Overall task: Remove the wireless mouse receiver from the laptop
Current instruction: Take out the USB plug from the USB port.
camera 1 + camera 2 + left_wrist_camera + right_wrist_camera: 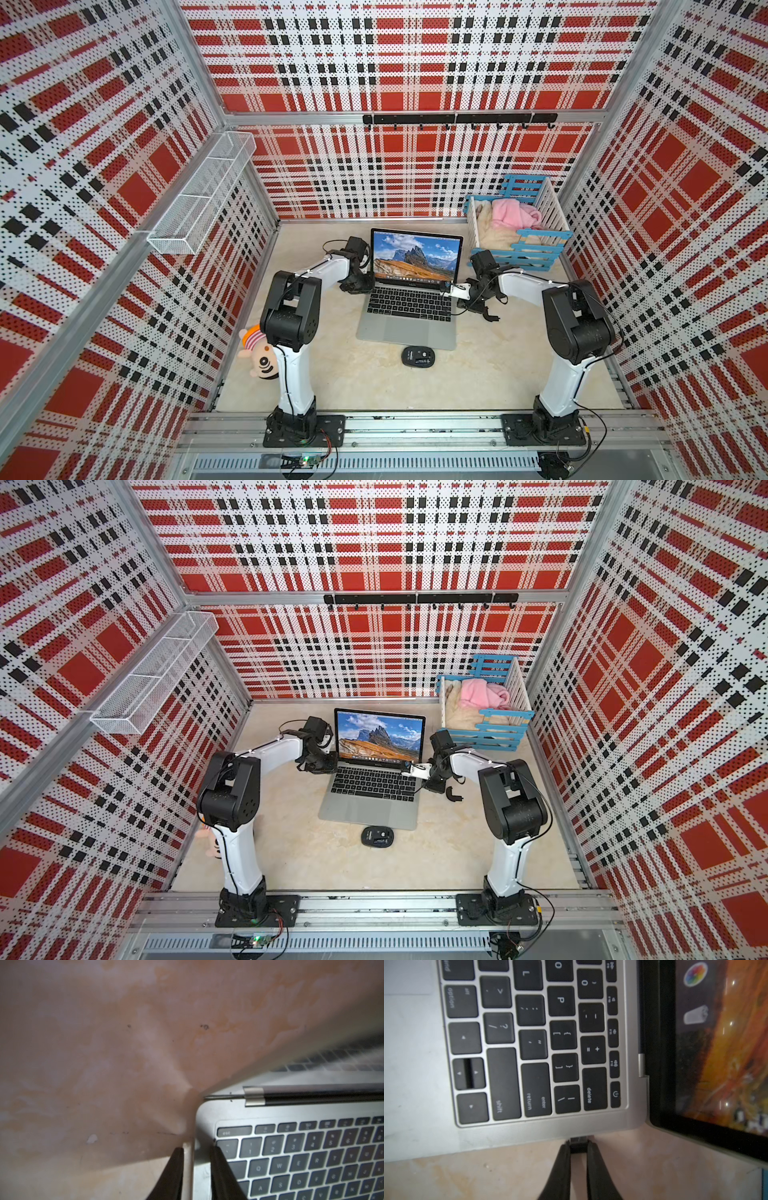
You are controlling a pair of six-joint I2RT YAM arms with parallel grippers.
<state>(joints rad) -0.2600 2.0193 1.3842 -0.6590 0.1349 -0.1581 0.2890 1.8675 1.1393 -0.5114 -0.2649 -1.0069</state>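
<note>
The laptop stands open mid-table, a mountain scene on its screen. The wireless mouse receiver is a dark stub at the laptop's right edge, near the back corner. A sliver of its pale metal plug shows against the edge. My right gripper is shut on that stub, one fingertip on each side. My left gripper is open by a narrow gap, astride the laptop's left edge near the esc key. One finger is over the table, the other over the deck.
A black mouse lies in front of the laptop, and a curved black piece lies to its right by my right arm. A blue and white crate of cloths stands back right. A plush toy lies by the left arm.
</note>
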